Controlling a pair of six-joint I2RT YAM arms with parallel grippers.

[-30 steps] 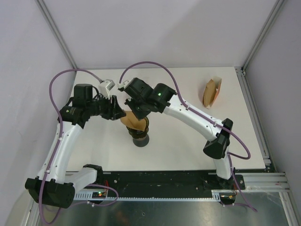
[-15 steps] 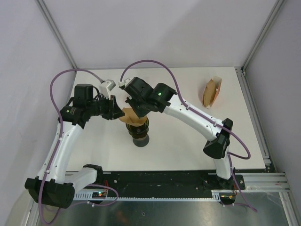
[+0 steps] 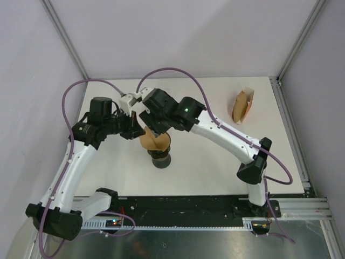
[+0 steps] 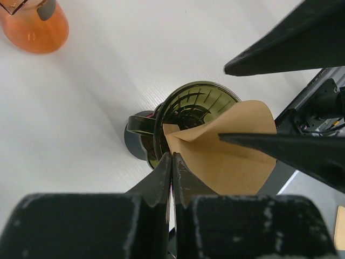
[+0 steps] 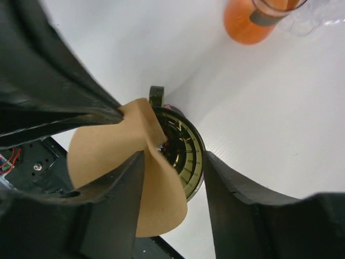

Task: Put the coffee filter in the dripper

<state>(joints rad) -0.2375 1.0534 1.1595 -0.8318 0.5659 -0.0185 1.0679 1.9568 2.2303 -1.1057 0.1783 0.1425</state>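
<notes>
Left wrist: filter (image 4: 233, 162) above dripper (image 4: 198, 105).

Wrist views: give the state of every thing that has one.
filter, half unfolded, pinched at one edge, over the dripper, not seated
dripper, upright, nothing seated inside
left end effector, shut on filter
right end effector, open, close by the filter

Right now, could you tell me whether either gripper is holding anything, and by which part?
The left gripper pinches the coffee filter by its edge; the right gripper is open, holding nothing.
</notes>
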